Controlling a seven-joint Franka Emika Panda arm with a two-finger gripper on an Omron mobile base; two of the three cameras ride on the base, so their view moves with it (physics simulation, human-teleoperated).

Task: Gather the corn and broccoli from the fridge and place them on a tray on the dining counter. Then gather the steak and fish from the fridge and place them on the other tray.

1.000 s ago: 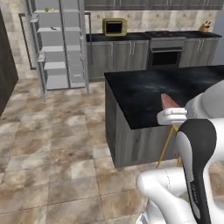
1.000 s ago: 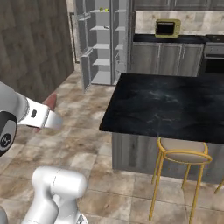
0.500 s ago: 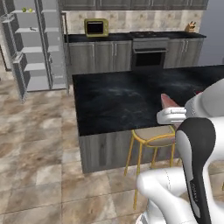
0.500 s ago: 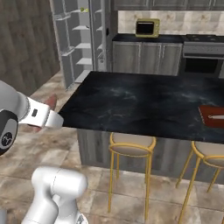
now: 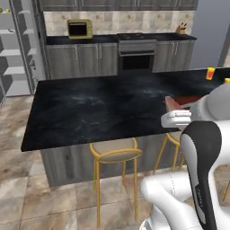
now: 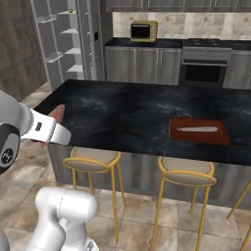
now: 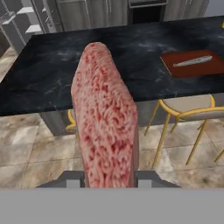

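a: hand view first. what's on the left?
b: the fridge (image 7: 19, 22) with its pale shelves, far left. then the steak (image 7: 105, 118), clamped in the gripper (image 7: 107, 177), standing on edge over the floor, near side of the dining counter (image 7: 52, 74).
a: and further right?
b: a brown tray (image 7: 192, 63) on the counter with a pale fish (image 7: 192, 61) lying in it, yellow-framed stools (image 7: 186, 111) below.

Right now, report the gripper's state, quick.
Gripper: closed on the steak, carried edge-up short of the dining counter.
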